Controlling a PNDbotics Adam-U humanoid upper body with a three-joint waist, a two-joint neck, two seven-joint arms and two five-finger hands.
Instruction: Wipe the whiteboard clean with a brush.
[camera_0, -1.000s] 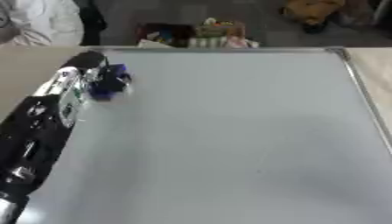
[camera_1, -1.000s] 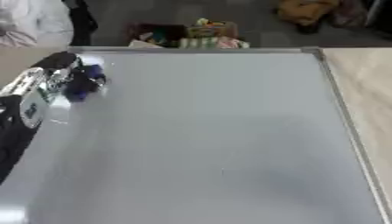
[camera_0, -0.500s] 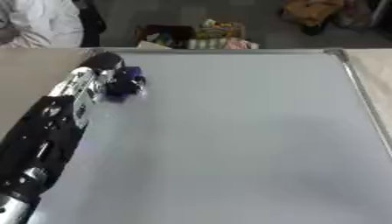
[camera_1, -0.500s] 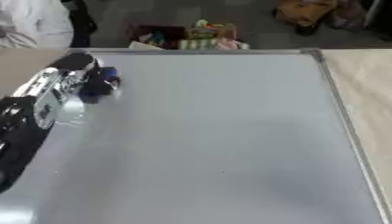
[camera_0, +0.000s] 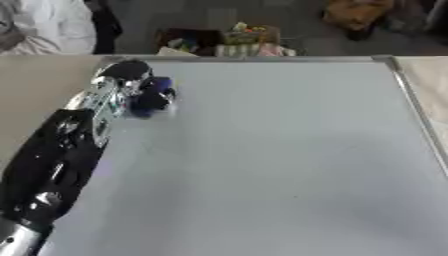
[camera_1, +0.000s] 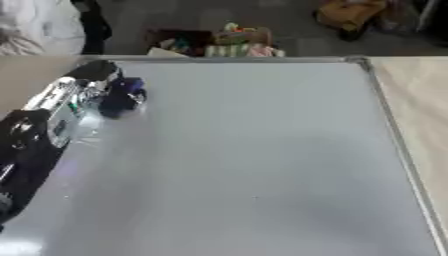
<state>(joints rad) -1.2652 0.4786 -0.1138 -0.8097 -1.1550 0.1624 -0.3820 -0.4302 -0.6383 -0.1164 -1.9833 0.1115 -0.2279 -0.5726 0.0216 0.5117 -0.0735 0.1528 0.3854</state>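
Observation:
A large whiteboard (camera_0: 280, 160) with a silver frame lies flat and fills most of both views; no marks show on its grey surface. My left arm reaches in from the lower left, and my left hand (camera_0: 122, 85) is near the board's far left corner, fingers curled round a dark blue brush (camera_0: 150, 98) that rests on the board. The same brush (camera_1: 121, 97) shows in the right eye view. My right hand is in neither view.
Wooden table (camera_1: 416, 105) shows to the right of the board and at the far left. Beyond the far edge sit a box of colourful items (camera_0: 234, 42) and a brown object (camera_0: 354, 15) on the floor. A person in white (camera_0: 48, 27) is at the far left.
My left hand has slid the brush to the right along the board's top left area.

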